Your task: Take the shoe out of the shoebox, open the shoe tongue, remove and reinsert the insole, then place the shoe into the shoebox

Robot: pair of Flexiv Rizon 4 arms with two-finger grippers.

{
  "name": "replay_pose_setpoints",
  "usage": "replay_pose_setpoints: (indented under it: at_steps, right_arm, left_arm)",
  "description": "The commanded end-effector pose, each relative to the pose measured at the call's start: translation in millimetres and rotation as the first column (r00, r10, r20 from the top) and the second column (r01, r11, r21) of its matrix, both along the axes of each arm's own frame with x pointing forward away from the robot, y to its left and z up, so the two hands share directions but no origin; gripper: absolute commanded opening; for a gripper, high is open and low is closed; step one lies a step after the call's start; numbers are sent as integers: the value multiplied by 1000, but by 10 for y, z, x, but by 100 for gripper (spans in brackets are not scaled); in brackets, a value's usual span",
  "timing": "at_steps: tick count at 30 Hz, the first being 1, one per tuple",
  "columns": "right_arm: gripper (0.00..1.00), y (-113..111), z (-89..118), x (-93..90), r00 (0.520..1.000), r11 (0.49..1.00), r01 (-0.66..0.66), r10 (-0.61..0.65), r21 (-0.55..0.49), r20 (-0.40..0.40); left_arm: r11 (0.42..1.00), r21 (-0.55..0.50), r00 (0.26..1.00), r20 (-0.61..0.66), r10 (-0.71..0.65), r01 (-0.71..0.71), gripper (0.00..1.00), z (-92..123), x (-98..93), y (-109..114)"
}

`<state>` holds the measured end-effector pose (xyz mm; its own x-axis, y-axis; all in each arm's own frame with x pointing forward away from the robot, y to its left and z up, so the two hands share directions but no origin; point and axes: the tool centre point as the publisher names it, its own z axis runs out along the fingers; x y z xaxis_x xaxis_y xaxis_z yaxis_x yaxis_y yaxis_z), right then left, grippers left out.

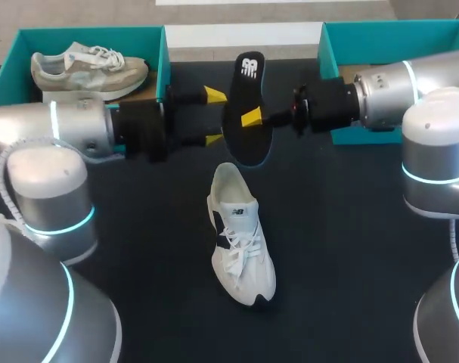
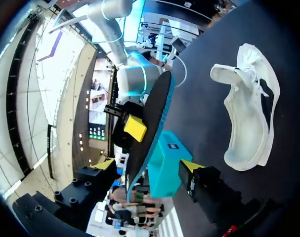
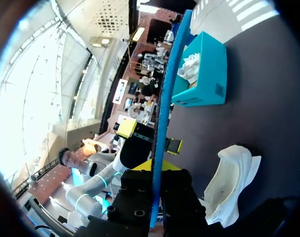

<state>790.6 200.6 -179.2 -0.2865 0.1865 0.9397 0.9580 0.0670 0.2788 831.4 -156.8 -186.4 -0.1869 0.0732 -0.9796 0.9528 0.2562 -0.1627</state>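
So, head view first, since it's the only one showing both arms whole: my left arm [image 1: 55,128] comes in level from 9 o'clock and my right arm [image 1: 410,83] from 3 o'clock. They face each other above the dark table [image 1: 350,249], at 12 o'clock from the white shoe [image 1: 240,238]. That shoe sits on its sole mid-table, toe toward 6 o'clock, with nothing touching it. The black insole [image 1: 248,106] is up in the air between the arms, its length running 12 to 6. The right gripper [image 1: 253,119] is pinched on it about halfway along. The left gripper [image 1: 213,117] is spread wide at the insole's 9 o'clock edge. The left shoebox [image 1: 93,38] at 10 o'clock has a beige shoe [image 1: 89,68] in it, and the right shoebox [image 1: 380,34] at 2 o'clock is partly behind the right arm. The left wrist view adds the edge-on look: the insole [image 2: 150,123] runs out between this gripper's own fingers, which stand far apart with a gap on each side. One yellow tip of the right gripper lies flat on the insole's face, the right shoebox [image 2: 164,170] is just past it, and the white shoe [image 2: 253,108] lies off to one side showing its opening. In the right wrist view the insole [image 3: 164,108] is a thin blue-edged line clamped between this gripper's own fingers. The left gripper's two yellow tips straddle it ahead, and the left shoebox [image 3: 206,79] is beyond.
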Motion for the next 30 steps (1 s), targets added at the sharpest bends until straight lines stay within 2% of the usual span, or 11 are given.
replay_pose_setpoints:
  at_steps: [1, 3, 8, 9, 12, 15, 30]
  right_arm:
    - [0, -17, 4, -44, 999, 1000, 29, -29, -6, 46]
    - [0, -18, -14, -26, 996, 999, 31, -31, -5, 80]
    - [0, 4, -43, 3, 985, 999, 29, -26, -15, 170]
    - [0, 14, -42, 10, 981, 999, 26, -22, -18, 192]
    - [0, 40, -30, 20, 958, 1000, 16, -13, -9, 287]
    - [0, 77, -5, 24, 923, 999, 25, -40, 43, 383]
    - [0, 77, -5, 24, 923, 999, 25, -40, 43, 383]
  left_arm:
    - [994, 112, 963, -263, 49, -20, 100, 26, -93, 287]
    - [993, 113, 923, -381, 64, -22, 100, -34, -134, 377]
    - [988, 155, 841, -533, 100, -19, 100, -197, -258, 504]
    - [990, 134, 805, -583, 107, -35, 100, -258, -280, 522]
    - [982, 182, 753, -638, 159, -54, 100, -414, -349, 568]
    - [977, 204, 753, -633, 180, -62, 100, -436, -359, 586]
    - [977, 204, 753, -633, 180, -62, 100, -436, -359, 586]
